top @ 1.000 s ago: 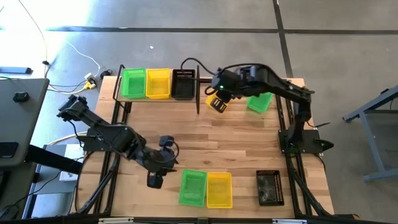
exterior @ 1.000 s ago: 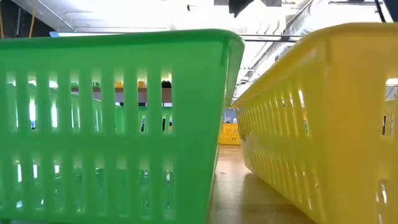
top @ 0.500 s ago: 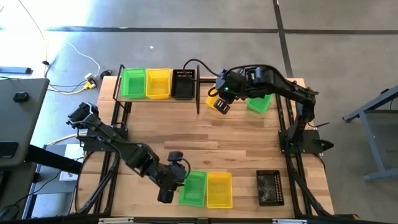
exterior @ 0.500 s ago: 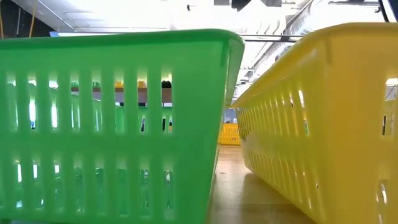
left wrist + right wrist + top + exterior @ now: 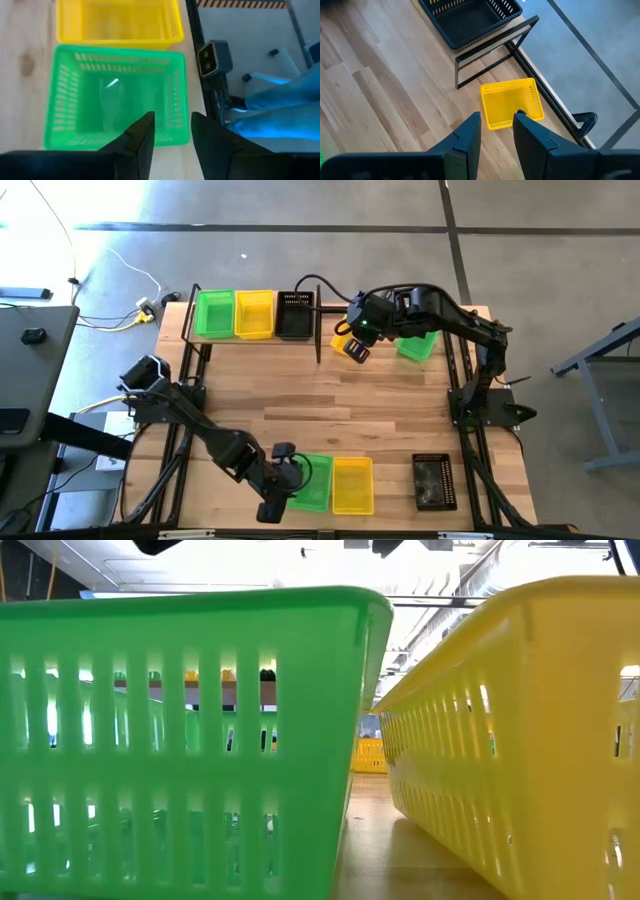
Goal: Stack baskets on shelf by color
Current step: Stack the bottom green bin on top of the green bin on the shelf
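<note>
We locate the shelf (image 5: 250, 338) at the upper left of the high view, carrying a green basket (image 5: 214, 314), a yellow basket (image 5: 254, 314) and a black basket (image 5: 294, 314) side by side. At lower centre sit a second green basket (image 5: 316, 484) and a second yellow basket (image 5: 352, 485), with a black basket (image 5: 434, 482) to their right. The left gripper (image 5: 171, 131) hovers over the near rim of the lower green basket (image 5: 115, 97), fingers spread and empty. The right gripper (image 5: 496, 131), upper centre, is likewise parted above a loose yellow basket (image 5: 511, 102); contact appears absent, though we cannot confirm it.
</note>
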`<state>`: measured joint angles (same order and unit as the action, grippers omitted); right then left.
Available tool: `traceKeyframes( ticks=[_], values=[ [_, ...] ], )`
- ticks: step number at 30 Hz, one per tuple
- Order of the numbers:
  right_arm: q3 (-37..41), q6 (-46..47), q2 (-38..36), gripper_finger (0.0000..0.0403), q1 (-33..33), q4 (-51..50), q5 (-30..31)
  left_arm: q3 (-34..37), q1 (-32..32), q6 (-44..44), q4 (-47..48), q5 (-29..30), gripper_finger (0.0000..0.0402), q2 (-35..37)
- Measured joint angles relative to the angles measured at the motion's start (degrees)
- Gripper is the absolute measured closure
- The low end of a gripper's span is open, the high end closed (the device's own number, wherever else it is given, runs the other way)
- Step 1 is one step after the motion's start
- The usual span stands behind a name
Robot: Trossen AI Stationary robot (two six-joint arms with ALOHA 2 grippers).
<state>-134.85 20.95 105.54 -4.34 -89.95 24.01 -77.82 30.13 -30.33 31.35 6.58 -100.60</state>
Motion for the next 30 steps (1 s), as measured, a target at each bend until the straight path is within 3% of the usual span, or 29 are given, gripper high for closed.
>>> traceKeyframes(
  ticks=[6, 21, 30],
  values=[
    [0.0, 0.0, 0.0, 0.0304, 0.0, 0.2, 0.0, 0.0, 0.6, -0.1, -5.3, -1.4, 0.0284, -2.9],
    [0.0, 0.0, 0.0, 0.0304, 0.0, 0.2, 0.1, 0.0, 2.4, -0.1, -8.3, -3.4, 0.0284, -10.2],
    [0.0, 0.0, 0.0, 0.0304, -0.1, 0.2, 0.1, 0.0, 2.6, -0.1, -8.5, -1.6, 0.0284, -13.0]
  ],
)
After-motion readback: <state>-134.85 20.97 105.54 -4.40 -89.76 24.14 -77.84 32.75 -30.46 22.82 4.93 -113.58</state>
